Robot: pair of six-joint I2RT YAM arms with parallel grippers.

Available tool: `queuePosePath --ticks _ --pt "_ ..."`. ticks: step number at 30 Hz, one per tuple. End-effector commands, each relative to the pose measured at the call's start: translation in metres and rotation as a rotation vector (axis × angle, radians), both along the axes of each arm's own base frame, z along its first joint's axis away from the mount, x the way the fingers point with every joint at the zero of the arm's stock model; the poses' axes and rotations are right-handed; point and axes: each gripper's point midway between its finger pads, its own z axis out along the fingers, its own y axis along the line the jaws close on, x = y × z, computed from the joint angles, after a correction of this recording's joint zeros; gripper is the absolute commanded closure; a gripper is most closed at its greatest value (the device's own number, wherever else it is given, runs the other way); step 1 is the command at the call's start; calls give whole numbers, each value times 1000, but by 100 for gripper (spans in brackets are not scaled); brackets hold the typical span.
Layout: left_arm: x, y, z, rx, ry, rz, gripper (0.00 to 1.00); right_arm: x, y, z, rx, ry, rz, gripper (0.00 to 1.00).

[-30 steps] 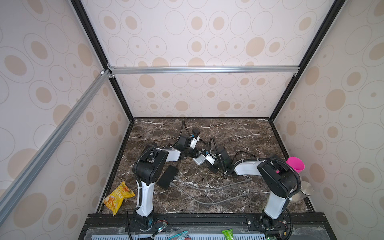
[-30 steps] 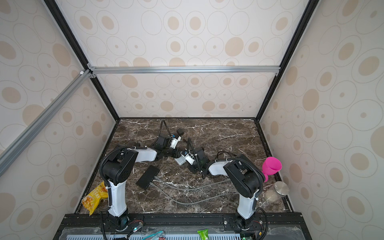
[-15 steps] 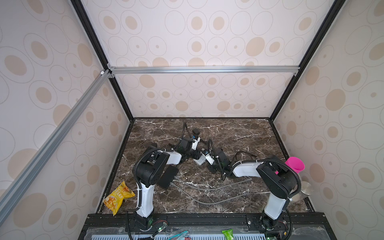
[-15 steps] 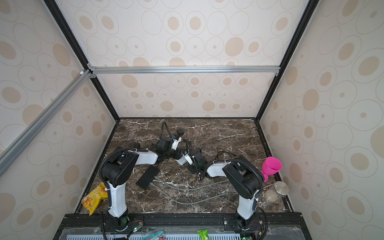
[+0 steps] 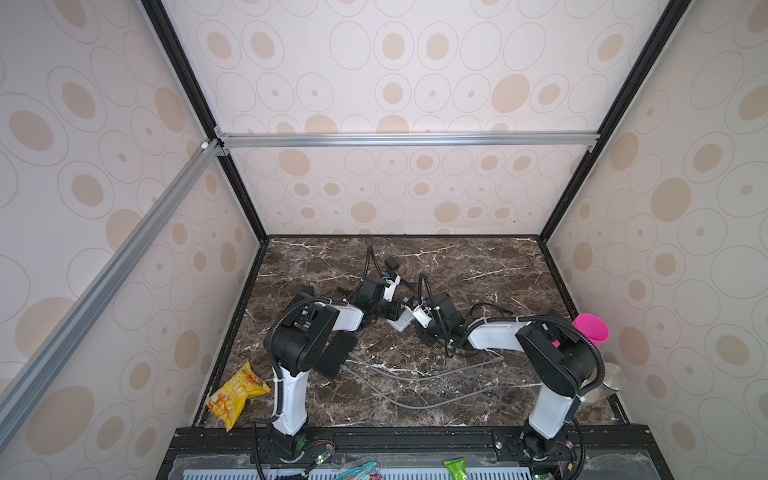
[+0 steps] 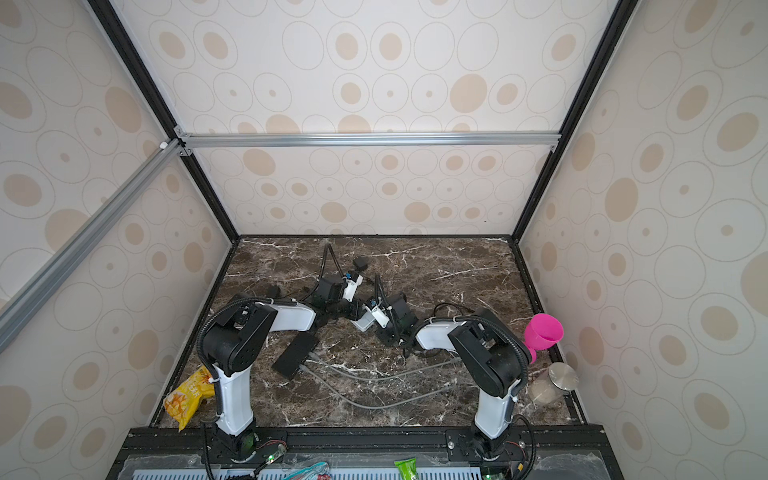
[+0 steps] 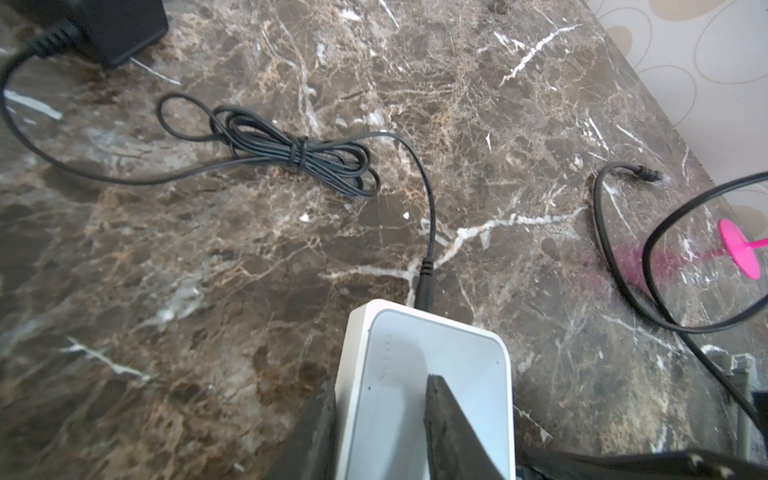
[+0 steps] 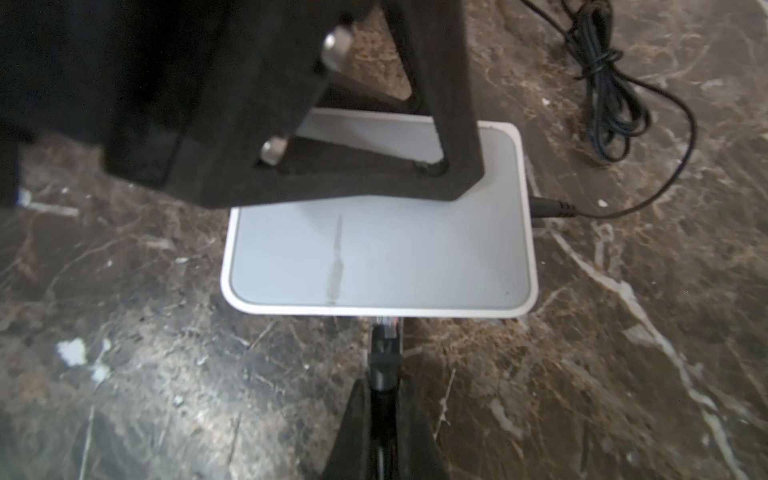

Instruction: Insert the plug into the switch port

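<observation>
White switch [image 8: 380, 257], black plug [image 8: 384, 353], brown white-veined marble table [image 8: 623, 374].

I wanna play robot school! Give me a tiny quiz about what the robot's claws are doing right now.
1. True or false: the left claw grips the white switch.
2. What does the right claw pinch? A) a spoon B) the plug C) a ball
3. Fill in: the cup near the right wall is coloured ____.

Key: 1 true; 2 B; 3 pink.
</observation>
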Motion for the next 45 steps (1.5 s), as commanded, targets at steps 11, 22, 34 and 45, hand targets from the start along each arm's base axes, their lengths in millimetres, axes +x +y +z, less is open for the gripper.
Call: queuePosePath --ticks 11,22,34,45 --pt "-188 -44 -63 7 576 -416 66 78 50 121 227 -384 -172 100" --pt "-173 -38 -59 26 535 -364 63 50 68 109 209 -377 -66 100" --pt "-62 -16 -16 -71 392 -160 51 7 23 64 80 -211 -86 100" --pt "12 66 139 -168 74 154 40 -15 -4 36 16 -84 -162 100"
